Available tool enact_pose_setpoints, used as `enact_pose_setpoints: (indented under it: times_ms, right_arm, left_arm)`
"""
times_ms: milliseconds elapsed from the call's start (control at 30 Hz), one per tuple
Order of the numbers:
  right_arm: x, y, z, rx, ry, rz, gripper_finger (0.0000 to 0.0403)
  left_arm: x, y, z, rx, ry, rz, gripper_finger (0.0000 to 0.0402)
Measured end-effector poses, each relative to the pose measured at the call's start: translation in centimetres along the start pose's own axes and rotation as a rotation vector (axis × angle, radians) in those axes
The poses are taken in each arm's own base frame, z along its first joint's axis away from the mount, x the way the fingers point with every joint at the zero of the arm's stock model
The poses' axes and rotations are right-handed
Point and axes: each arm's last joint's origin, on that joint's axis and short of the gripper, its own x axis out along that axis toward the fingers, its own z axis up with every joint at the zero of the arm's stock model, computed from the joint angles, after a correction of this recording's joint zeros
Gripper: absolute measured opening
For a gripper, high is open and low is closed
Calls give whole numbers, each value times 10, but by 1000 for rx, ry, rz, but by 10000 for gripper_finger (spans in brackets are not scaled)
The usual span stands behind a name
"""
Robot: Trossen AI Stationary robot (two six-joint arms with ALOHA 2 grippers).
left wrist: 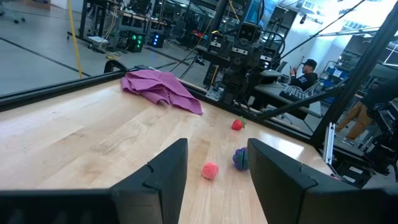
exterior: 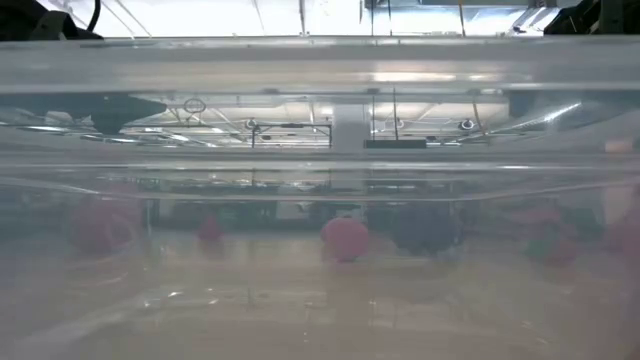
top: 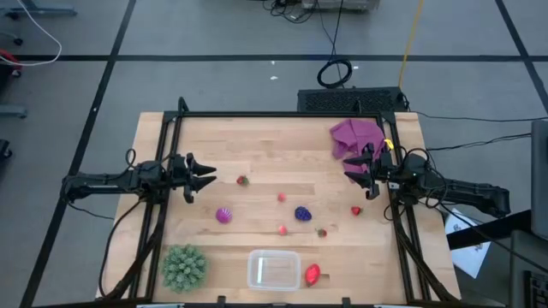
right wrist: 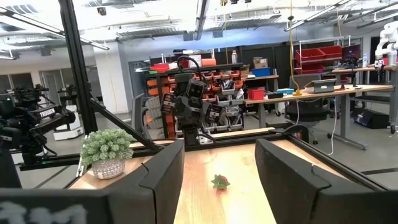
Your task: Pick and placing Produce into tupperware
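Observation:
The toy produce lies scattered on the wooden table: a strawberry [top: 242, 180], a magenta ball [top: 223, 216], a purple grape bunch [top: 303, 213], small pink-red pieces [top: 281, 198] and a red strawberry [top: 312, 274]. The clear tupperware [top: 273, 269] stands at the near edge. My left gripper [top: 204, 180] hovers open by the left edge, level, facing right. Its wrist view shows a pink piece [left wrist: 210, 170] and the grapes [left wrist: 240, 158] ahead of the open fingers. My right gripper [top: 353, 175] hovers open at the right side, facing left toward a strawberry [right wrist: 219, 182].
A spiky green plant [top: 184, 267] sits at the near left corner, beside the tupperware. A purple cloth [top: 357, 135] lies crumpled at the far right corner, close behind my right gripper. The low view looks through the tupperware wall [exterior: 320, 100]. Scattered produce lies between the grippers.

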Motion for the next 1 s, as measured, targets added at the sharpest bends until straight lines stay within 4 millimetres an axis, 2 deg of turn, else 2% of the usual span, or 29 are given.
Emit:
enact_pose_setpoints:
  times_ms: [700, 1000]
  right_arm:
    - [0, 0, 0, 3, 0, 0, 187]
    - [0, 0, 3, 138, -31, 7, 187]
  left_arm:
    - [0, 0, 0, 0, 0, 0, 173]
    - [0, 0, 0, 0, -3, -1, 173]
